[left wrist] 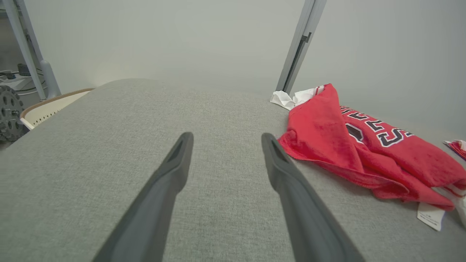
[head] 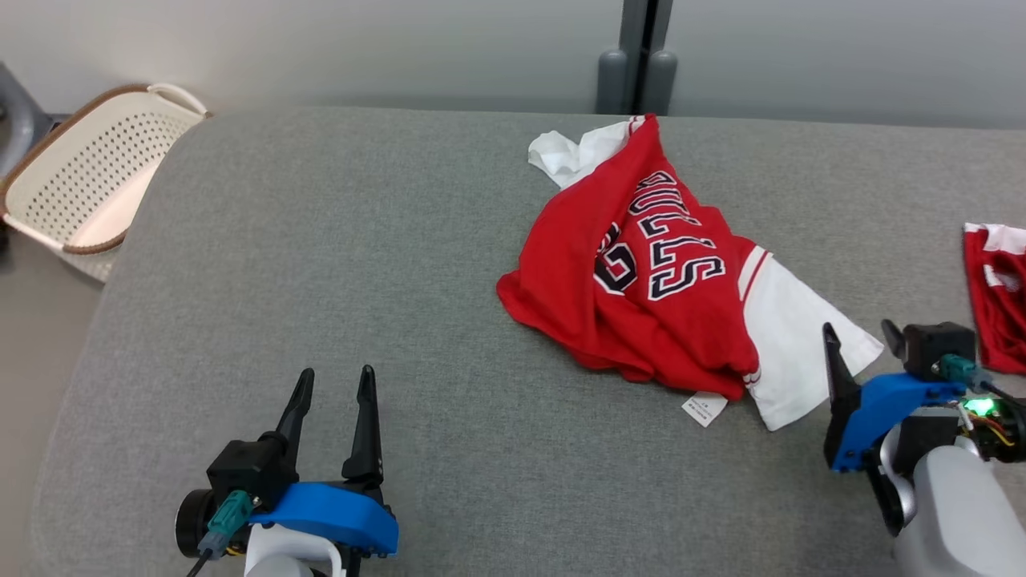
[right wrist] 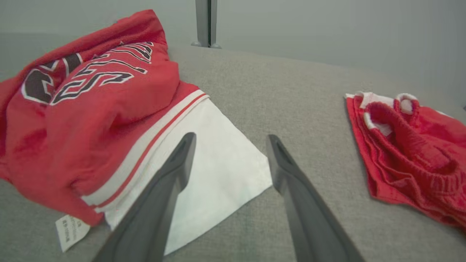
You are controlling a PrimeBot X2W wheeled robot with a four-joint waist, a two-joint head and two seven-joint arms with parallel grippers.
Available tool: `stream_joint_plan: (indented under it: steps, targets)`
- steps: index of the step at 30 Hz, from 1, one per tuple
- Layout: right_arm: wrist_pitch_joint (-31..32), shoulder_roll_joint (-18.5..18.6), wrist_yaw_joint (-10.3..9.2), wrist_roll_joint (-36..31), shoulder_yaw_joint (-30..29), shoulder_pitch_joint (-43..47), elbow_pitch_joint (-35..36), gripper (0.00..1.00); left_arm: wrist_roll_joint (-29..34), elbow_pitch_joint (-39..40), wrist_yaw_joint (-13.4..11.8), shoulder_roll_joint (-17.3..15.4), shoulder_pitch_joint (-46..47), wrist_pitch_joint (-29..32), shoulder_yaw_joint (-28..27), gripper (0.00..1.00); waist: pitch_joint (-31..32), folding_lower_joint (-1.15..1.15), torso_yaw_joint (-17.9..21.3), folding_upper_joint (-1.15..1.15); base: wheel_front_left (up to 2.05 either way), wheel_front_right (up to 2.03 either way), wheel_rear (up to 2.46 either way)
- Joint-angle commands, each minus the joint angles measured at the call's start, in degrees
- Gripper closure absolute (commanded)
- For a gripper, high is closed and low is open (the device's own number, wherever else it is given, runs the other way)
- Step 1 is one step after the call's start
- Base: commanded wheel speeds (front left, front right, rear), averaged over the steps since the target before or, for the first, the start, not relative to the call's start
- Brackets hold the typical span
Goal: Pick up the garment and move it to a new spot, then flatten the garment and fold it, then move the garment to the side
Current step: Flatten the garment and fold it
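The crumpled red-and-white garment (head: 641,264) lies right of centre on the grey desk (head: 321,240). Both claws are spread and empty, the left claw (head: 337,371) at lower left well apart from it, the right claw (head: 858,326) at lower right just beside its white corner. Pinching that corner low should lift it cleanly, clear of the second red piece (head: 998,296), perhaps shorts, at the right edge; a perforated basket (head: 48,184) sits upper left.

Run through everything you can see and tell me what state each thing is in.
Jersey, crumpled, unfolded, lying on the grey surface.
Second red garment, bunched up at the right edge.
Basket, beside the surface's left end, nothing visible inside.
Left gripper, open, holding nothing.
Right gripper, open, holding nothing, by the jersey's white sleeve.
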State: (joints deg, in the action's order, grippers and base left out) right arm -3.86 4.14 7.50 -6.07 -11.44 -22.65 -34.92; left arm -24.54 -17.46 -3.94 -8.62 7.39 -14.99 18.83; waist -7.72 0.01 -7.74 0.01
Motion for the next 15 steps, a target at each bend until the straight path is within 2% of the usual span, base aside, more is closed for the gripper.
stream_joint_plan:
  steps: [1, 9, 13, 14, 15]
  targets:
    - [1.00, 1.28, 0.00, -1.23, -1.30, -2.58, -2.41, 0.00, 0.52, 0.07, 0.30, 0.38, 1.01, -0.28, -0.48, 0.00, -2.59, -0.01, -2.86, -0.01, 0.00, 0.00, 0.00]
    - [6.34, 5.20, 0.00, -5.65, -5.98, -10.28, -14.49, 0.00, 1.67, -0.48, 1.51, 2.17, 2.03, -0.28, -1.98, 0.00, -5.18, -0.01, -6.67, -0.01, 0.00, 0.00, 0.00]
    - [9.52, 5.41, 0.00, -6.37, -8.22, -11.97, -19.05, 0.00, 2.33, -0.75, 2.03, 2.71, 2.05, -0.28, -2.74, 0.00, -5.60, -0.01, -7.09, -0.01, 0.00, 0.00, 0.00]
    - [10.32, 5.31, 0.00, -6.38, -8.55, -12.28, -20.17, 0.07, 2.53, -0.80, 2.15, 2.81, 2.03, -0.28, -2.87, 0.00, -5.66, -0.01, -7.06, -0.01, 0.00, 0.00, 0.00]
    - [11.08, 5.22, 0.00, -6.30, -8.81, -12.58, -21.09, 0.46, 2.61, -0.84, 2.26, 2.91, 1.97, -0.28, -3.03, 0.00, -5.70, -0.01, -6.98, -0.01, 0.00, 0.00, 0.00]
